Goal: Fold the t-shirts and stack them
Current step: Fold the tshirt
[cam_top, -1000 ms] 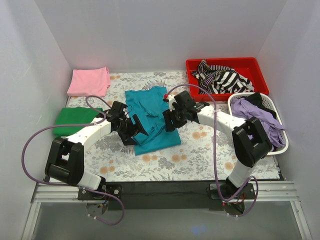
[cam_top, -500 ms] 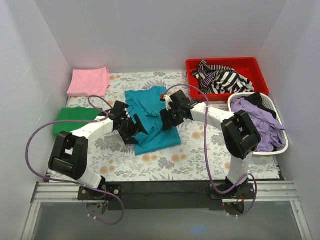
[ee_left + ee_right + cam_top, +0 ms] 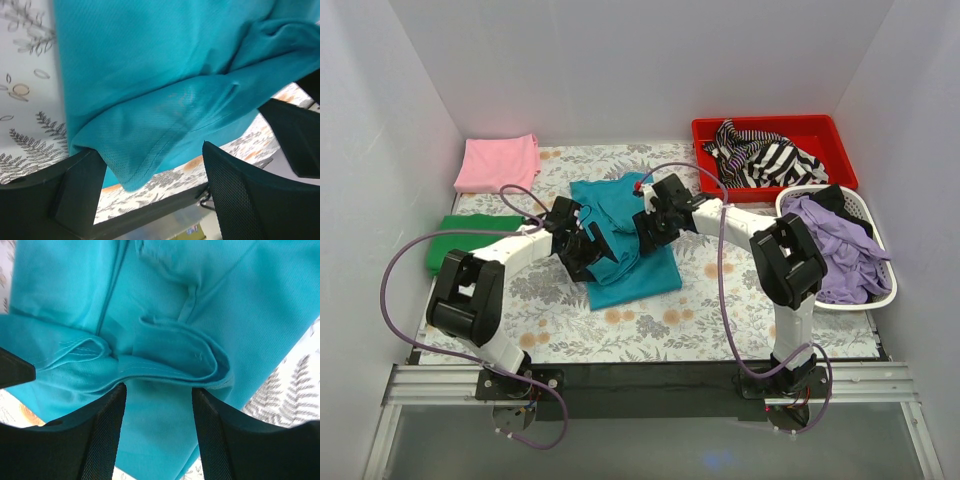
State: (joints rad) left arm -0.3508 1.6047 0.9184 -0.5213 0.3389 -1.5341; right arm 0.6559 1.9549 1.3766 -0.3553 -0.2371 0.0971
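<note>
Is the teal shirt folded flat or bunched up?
Bunched, only part-folded: the teal shirt shows loose doubled layers, with a rumpled fold at the right claw.

The centre t-shirt [image 3: 638, 275] lies in the middle of the tabletop [image 3: 720, 312]. The rear-left t-shirt [image 3: 498, 163] lies behind the front-left t-shirt [image 3: 450, 250]. At right, the tray [image 3: 830, 140] sits behind the basket [image 3: 788, 212].

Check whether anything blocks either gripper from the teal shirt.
Nothing visible does. The left gripper and right gripper are both at the teal shirt, its cloth lying between their fingers.
</note>
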